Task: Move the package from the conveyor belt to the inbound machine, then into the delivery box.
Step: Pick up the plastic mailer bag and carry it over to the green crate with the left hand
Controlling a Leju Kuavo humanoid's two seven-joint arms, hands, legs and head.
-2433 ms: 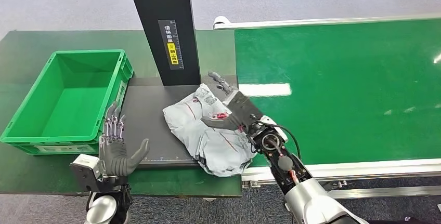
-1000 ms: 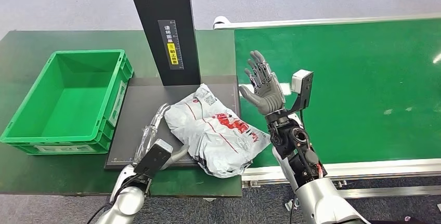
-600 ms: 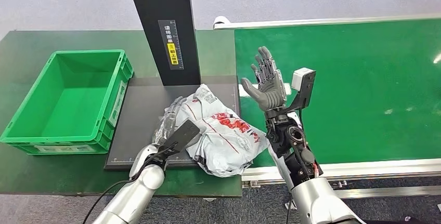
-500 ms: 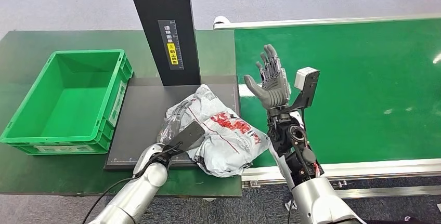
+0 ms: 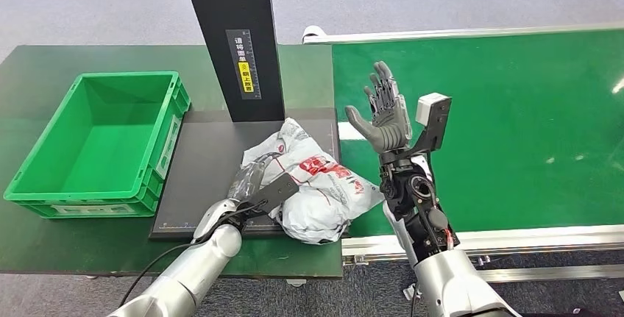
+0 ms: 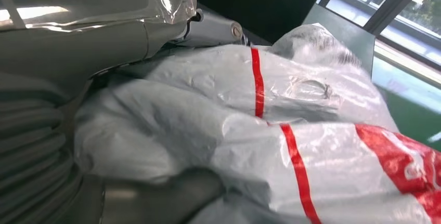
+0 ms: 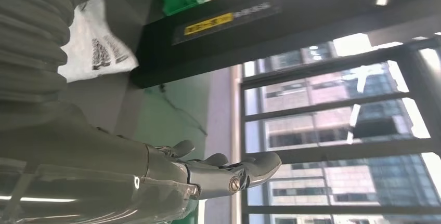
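The package [image 5: 316, 184], a crumpled grey plastic bag with red stripes, lies on the black plate [image 5: 202, 162] of the inbound machine, its right end hanging over the plate's edge. My left hand [image 5: 254, 184] grips its left end. In the left wrist view the fingers [image 6: 114, 26] lie over the package [image 6: 291, 130] and the thumb [image 6: 156, 198] sits under it. My right hand [image 5: 383, 115] is raised above the belt's left edge, fingers spread and holding nothing. The right wrist view shows this hand [image 7: 171, 172] open, with a corner of the package [image 7: 99, 52] behind it.
The green delivery box [image 5: 44, 162] stands open to the left of the plate. The machine's black post [image 5: 235, 37] rises behind the package. The green conveyor belt [image 5: 508, 126] stretches to the right, with a silver rail [image 5: 515, 240] along its near edge.
My right hand moved off the package and rose, open, above the belt's edge. My left hand came in from the table's front and closed on the package's left end, bunching it.
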